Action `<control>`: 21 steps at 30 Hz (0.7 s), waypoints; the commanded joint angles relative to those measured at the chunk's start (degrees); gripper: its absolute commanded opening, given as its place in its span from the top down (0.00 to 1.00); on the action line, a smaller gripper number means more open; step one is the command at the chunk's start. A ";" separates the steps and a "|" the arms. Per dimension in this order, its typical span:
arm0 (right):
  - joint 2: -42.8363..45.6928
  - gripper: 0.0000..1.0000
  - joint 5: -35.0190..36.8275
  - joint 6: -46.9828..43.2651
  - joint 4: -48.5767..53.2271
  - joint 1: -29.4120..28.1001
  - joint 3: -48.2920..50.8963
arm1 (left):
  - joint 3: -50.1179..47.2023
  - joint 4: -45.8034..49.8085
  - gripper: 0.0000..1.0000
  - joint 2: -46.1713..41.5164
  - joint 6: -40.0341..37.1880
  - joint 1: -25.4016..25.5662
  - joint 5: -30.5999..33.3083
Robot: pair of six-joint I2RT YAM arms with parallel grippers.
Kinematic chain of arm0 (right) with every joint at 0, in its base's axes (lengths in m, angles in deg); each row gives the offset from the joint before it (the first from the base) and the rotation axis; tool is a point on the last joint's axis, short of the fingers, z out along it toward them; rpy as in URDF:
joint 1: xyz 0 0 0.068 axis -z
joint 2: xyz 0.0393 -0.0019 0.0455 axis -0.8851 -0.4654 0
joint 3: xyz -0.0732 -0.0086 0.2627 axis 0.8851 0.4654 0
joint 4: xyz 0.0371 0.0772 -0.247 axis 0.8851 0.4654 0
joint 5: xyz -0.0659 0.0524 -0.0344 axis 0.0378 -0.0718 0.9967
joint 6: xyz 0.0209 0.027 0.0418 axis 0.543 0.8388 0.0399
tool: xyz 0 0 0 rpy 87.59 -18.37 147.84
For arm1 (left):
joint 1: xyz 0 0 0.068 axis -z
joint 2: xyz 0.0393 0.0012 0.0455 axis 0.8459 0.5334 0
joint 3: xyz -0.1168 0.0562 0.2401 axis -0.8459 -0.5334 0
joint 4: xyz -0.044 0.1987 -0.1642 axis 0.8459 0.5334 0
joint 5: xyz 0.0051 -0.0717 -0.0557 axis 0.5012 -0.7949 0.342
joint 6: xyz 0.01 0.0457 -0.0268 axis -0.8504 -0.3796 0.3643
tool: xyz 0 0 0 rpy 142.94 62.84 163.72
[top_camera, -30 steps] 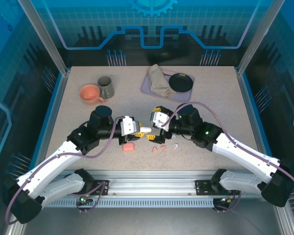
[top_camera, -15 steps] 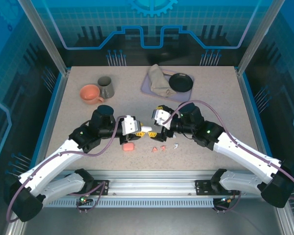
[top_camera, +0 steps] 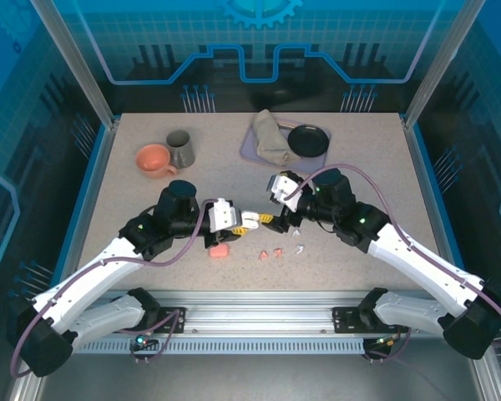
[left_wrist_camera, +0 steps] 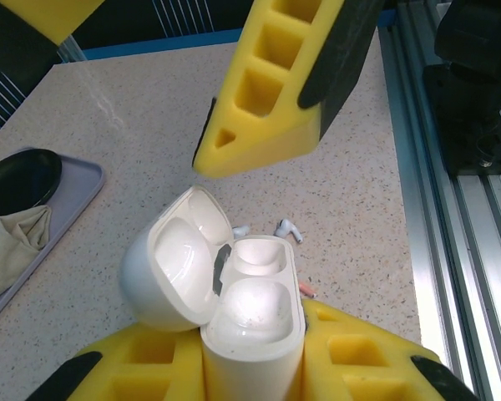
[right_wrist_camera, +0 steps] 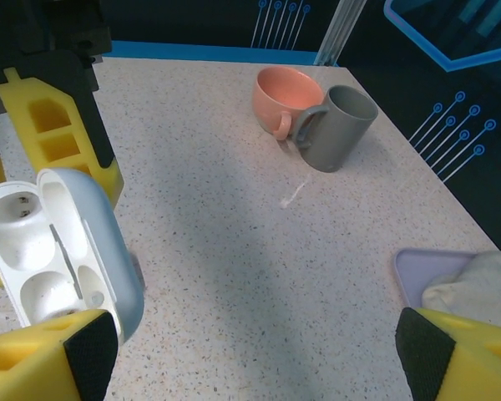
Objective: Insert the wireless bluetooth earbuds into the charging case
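My left gripper (top_camera: 244,221) (left_wrist_camera: 255,363) is shut on the white charging case (top_camera: 250,220) (left_wrist_camera: 255,313), which stands upright between the yellow fingers. Its lid hangs open to the left and both wells are empty. The case also appears at the left of the right wrist view (right_wrist_camera: 54,251). On the table beyond it lie two white earbuds (left_wrist_camera: 287,228) (left_wrist_camera: 240,229) and a pink earbud tip (left_wrist_camera: 307,290). From above, two pink earbuds (top_camera: 271,252) and two white ones (top_camera: 299,248) lie near the front. My right gripper (top_camera: 281,225) (right_wrist_camera: 250,368) is open and empty, just right of the case.
A salmon-pink case (top_camera: 220,251) lies below my left gripper. A pink mug (top_camera: 154,159) (right_wrist_camera: 284,98) and a grey mug (top_camera: 180,148) (right_wrist_camera: 342,125) stand at the back left. A lilac tray (top_camera: 252,150) with a cloth (top_camera: 271,139) and a black dish (top_camera: 307,140) sits at the back.
My right gripper has drawn back to the right, away from the white case. My left gripper has held the case in about the same place.
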 commanded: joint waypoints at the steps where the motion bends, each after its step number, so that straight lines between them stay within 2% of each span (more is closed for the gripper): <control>1: 3.52 0.09 -2.60 2.17 1.86 2.28 -0.29 | -1.01 -4.09 1.00 -1.66 1.60 0.40 -1.04; 5: 6.06 0.09 -1.83 8.20 4.49 5.77 0.16 | -4.79 -8.10 1.00 -4.25 5.27 0.41 1.14; 10: 5.20 0.10 -1.43 16.00 13.03 9.95 -1.43 | -10.65 -13.61 1.00 -8.44 10.17 0.45 2.55; 15: 1.32 0.13 -1.73 25.80 21.51 14.17 -2.75 | -14.86 -17.32 1.00 -12.33 14.13 0.39 3.05; 21: -4.92 0.17 0.61 31.46 25.32 16.34 -0.87 | -15.29 -17.35 1.00 -13.38 15.20 0.39 3.05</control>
